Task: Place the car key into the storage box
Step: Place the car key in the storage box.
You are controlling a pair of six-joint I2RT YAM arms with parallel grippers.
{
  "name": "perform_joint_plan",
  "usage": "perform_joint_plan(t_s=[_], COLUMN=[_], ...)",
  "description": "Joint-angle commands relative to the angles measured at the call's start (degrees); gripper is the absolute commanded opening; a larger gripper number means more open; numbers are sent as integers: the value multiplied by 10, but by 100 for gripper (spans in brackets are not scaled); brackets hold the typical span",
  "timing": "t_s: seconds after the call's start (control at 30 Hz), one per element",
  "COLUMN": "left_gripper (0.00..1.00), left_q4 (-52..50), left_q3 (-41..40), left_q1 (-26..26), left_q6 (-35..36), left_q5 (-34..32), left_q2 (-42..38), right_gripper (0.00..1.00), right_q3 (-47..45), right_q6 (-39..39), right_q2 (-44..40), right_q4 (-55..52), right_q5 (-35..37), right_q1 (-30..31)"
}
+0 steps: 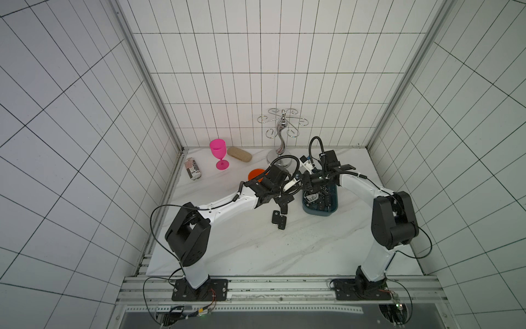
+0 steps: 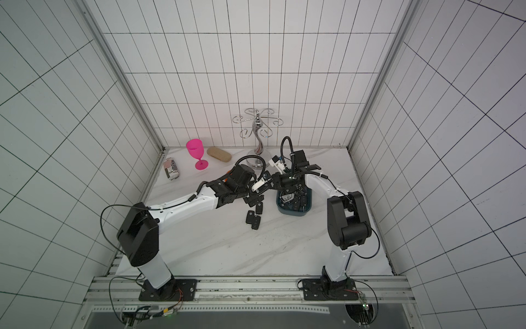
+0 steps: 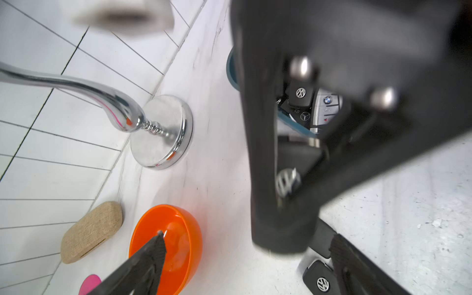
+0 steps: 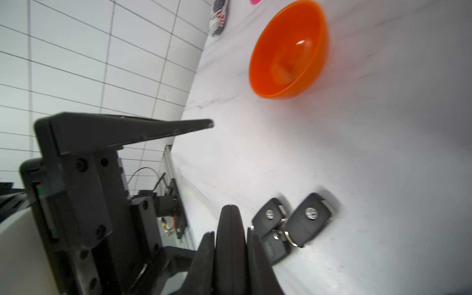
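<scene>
Beside the storage box (image 1: 318,212), our right gripper (image 4: 229,231) had its jaws clamped on a car key (image 4: 229,217). Our left gripper (image 3: 247,235) held its jaws wide apart.

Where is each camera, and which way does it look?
Top views: high over the base end, looking down at the table, left arm, right arm, storage box.
Left wrist: on the left arm, looking past the open left gripper at the chrome stand.
Right wrist: on the right arm, looking past the right gripper, shut on a car key.
Wrist views share the orange bowl.
</scene>
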Motion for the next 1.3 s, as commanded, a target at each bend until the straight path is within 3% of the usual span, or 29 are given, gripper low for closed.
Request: perform_joint_plan(t_s=[0.0, 0.17, 0.23, 0.33, 0.5, 0.73, 1.27], left_gripper=[98, 98, 98, 98, 97, 98, 98], left_q4=[0, -80, -93, -94, -164, -190, -197], left_q3=[-8, -33, -77, -154, -166, -120, -44], left_q1=[25, 55, 59, 57, 60, 60, 56], left_q6=[-29, 10, 75, 180, 279, 334, 393], left_q5=[4, 90, 140, 164, 187, 234, 234], left_q2=[-32, -63, -91, -122, -92, -38, 65], right_gripper=[2, 3, 3, 4, 6, 7, 9], right_q3=[33, 18, 11, 5, 6, 9, 22], right_q6=[-86, -103, -107, -107, -110, -115, -111], right_q2=[-8, -13, -17, -19, -14, -7, 17], right_q4=[-78, -92, -93, -95, -102, -107, -110], right_q5=[165, 265, 274, 280, 279, 288, 273], right_q1=[-33, -60, -65, -65, -66, -66, -66])
